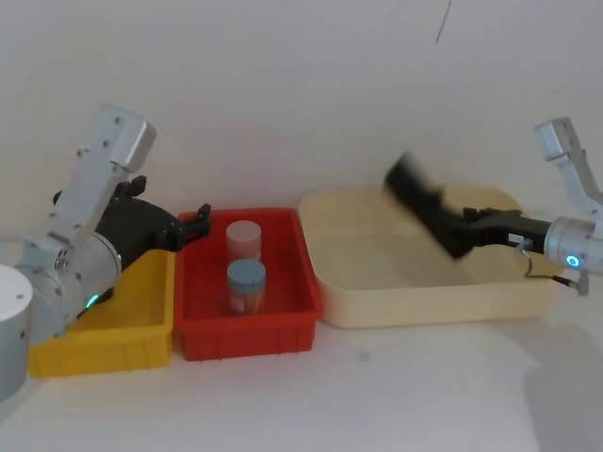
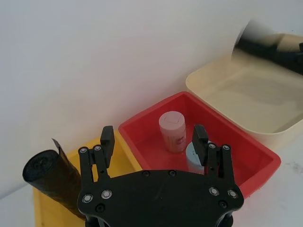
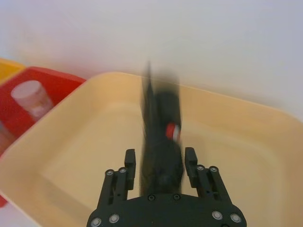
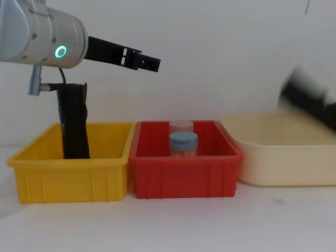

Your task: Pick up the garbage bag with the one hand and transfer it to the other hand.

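So the right gripper (image 1: pixel 468 235), the long black two-fingered one on the silver arm with the blue ring, is clamped on the garbage bag (image 1: pixel 419 198), a thick matte black plastic roll. It grips the roll by its lower end, and the rest sticks out toward about 10 o'clock in the head view. The bag is pretty blurred, so I can't make out much beyond a small red mark on it in the right wrist view, where the fingers (image 3: pixel 190 158) pinch it from both sides. It's held in the air over the wide cream plastic tub (image 1: pixel 377 301), and the chest view puts it above the tub's rim (image 4: pixel 307 94). The left gripper (image 1: pixel 193 226), on the fat silver arm with the green ring, hangs empty with its fingers spread apart, up over the seam between the yellow plastic bin (image 1: pixel 141 320) and the red plastic bin (image 1: pixel 283 330). The tub sits at 3 o'clock of the red bin and the yellow bin at 9 o'clock, all on the white table (image 1: pixel 377 405). Inside the red bin a blue-lidded jar (image 1: pixel 246 282) stands with a pale pink-lidded jar (image 1: pixel 243 237) right at its 12 o'clock. A slimmer black roll (image 4: pixel 73 126) stands roughly upright in the yellow bin, well apart from the bag.
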